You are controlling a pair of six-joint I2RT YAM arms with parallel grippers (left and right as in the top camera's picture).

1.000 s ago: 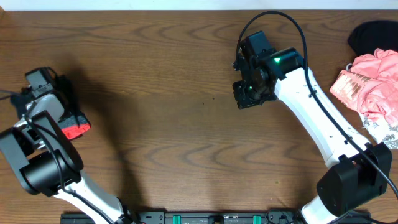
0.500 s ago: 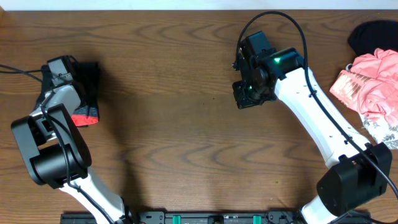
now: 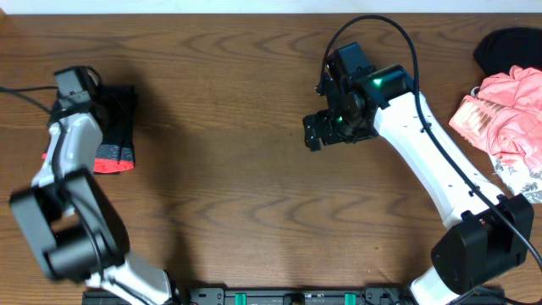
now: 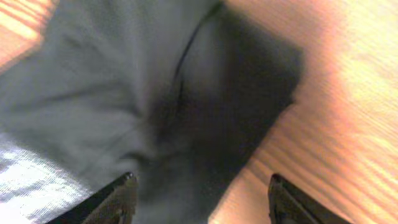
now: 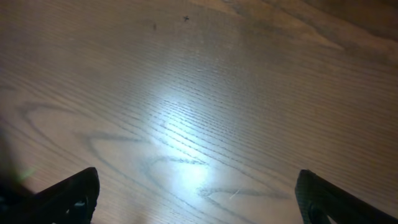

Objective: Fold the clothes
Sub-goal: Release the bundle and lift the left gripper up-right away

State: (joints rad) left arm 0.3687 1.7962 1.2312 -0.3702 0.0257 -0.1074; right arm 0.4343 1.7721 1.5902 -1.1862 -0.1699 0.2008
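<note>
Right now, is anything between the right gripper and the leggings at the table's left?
Nothing visible: only bare table lies between the right gripper and the leggings. The left gripper hovers open just above them.

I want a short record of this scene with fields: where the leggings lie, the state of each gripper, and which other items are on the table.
leggings: compact bundle at the table's left side, coral-red band at the end nearer the robot
left gripper: open, over the leggings, nothing between its fingers
right gripper: open, over bare wood near the middle
other items: pink garment, white floral cloth, dark cloth, all at the far right
table: brown wood
</note>
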